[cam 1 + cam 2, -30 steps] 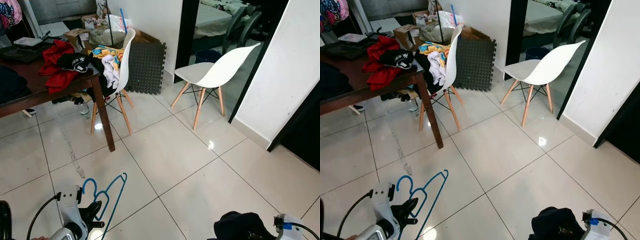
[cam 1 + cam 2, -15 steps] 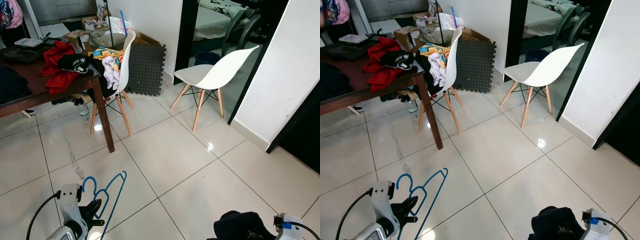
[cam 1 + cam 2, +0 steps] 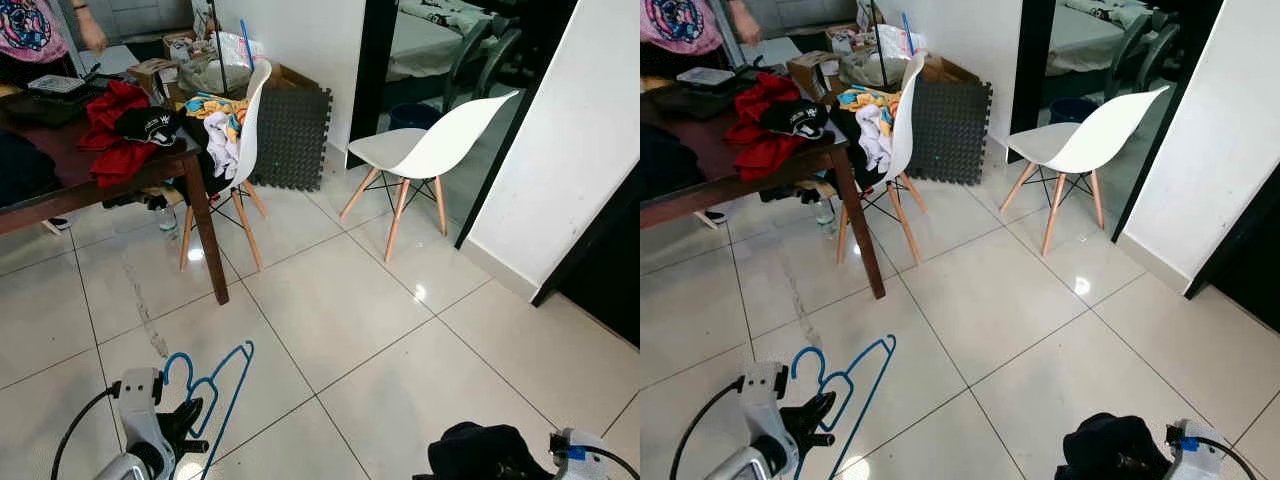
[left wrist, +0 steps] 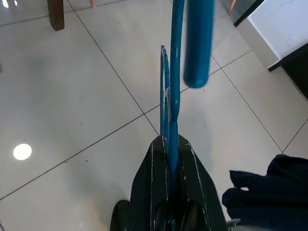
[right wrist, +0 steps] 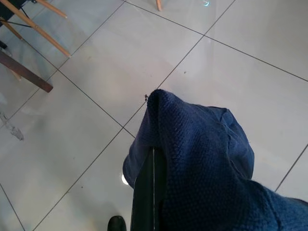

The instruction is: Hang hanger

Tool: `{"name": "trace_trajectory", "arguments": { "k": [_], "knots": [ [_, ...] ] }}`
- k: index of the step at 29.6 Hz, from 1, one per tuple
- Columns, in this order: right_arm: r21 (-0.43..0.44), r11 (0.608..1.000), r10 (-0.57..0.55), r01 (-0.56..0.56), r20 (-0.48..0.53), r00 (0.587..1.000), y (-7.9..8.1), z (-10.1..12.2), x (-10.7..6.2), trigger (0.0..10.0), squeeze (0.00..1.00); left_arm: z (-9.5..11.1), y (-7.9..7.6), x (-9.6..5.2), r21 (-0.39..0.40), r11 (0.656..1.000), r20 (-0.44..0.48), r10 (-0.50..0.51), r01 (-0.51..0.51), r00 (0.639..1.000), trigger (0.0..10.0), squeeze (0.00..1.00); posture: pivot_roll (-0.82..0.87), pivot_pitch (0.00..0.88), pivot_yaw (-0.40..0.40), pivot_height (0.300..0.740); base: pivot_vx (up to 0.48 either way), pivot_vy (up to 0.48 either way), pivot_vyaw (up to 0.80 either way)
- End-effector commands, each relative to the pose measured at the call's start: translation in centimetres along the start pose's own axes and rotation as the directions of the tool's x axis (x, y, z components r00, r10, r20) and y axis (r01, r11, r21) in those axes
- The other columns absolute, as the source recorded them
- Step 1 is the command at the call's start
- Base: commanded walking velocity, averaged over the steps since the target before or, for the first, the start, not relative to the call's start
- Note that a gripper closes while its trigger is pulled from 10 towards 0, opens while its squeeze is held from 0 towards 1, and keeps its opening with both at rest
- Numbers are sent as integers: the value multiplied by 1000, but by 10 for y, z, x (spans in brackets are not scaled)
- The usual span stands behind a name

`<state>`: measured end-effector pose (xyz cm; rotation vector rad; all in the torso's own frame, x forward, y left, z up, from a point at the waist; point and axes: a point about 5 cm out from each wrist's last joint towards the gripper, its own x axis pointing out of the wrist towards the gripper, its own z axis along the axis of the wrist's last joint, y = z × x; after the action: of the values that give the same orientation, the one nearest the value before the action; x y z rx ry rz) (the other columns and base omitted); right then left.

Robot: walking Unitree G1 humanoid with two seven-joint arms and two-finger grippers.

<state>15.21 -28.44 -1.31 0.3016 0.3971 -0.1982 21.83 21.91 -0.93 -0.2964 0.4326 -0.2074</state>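
Step in hand looks like transit: robot carries the load w/ no rail or hook in sight yet, so hanging itself isn't begun. The left gripper sits low at the robot's left, above the tiled floor; the blue hanger stands up from it, hook end uppermost. The right gripper is low on the robot's right, wrapped in a dark blue knit garment.

Next move, as a guess: find somewhere to hang, prob. walk on past the dark wood table or toward the dark doorway, then raise the left arm so the hook can drop over a bar. Garment may need to go onto the hanger first; can't tell from the task line.

Views differ. Head views give the room: two white chairs, one beside the table w/ clothes piled on it, red cloth on the tabletop, a person's torso at the far edge. Left wrist view gives the grip itself: fingers pressed together on the hanger wire. Right wrist view shows the fingers closed tight w/ knit cloth draped over them, though whether cloth is pinched between them is hidden.
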Motion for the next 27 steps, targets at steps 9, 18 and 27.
{"name": "trace_trajectory", "arguments": {
  "k": [9,18,27],
  "knots": [
    [9,1000,-4,4,9,1000,-2,2,-4,10000,0,-3,-1,-4,-11,1000,-17,-4,4,1000,10000,0,10,160,-36,740,0,0,0],
    [10,1000,-5,5,9,1000,-1,2,-4,10000,0,-3,-1,-4,-10,1000,-23,-3,2,1000,10000,0,11,155,-35,740,0,0,0],
    [11,1000,4,-4,14,1000,0,2,-6,10000,0,-4,-2,-5,5,1000,-33,-12,12,999,10000,0,13,147,-36,740,0,0,0]
  ]
}}
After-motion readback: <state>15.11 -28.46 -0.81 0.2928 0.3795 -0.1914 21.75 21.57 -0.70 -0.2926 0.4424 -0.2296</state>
